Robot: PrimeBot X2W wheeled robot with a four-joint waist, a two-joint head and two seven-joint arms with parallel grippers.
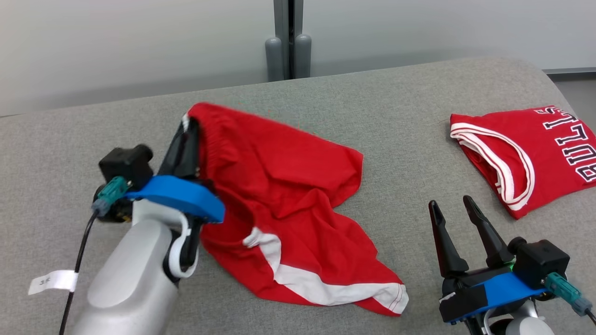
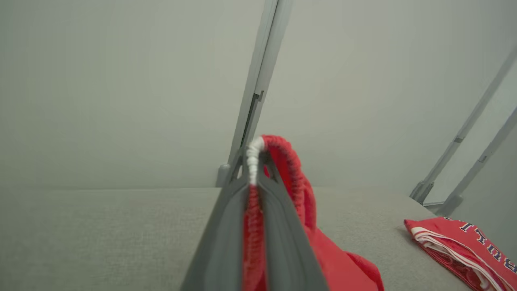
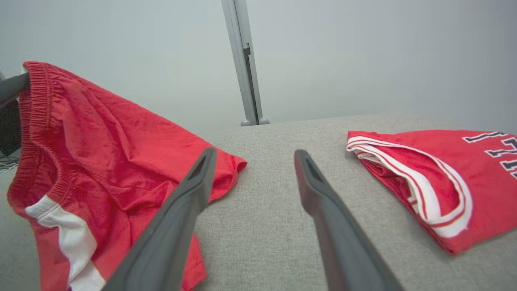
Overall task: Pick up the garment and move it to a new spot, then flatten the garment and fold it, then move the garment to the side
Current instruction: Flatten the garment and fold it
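Left gripper (image 1: 186,135), raised off the table (image 1: 372,116), pinches the waistband of the red shorts (image 1: 279,186); right gripper (image 1: 450,201) sits low by the near edge, spread, empty.

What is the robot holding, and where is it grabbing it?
The left gripper has its jaws shut on the red shorts, at the stretchy waistband. The right gripper, jaws open, holds nothing.

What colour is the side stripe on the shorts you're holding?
White stripe on red shorts; the head view shows it best.
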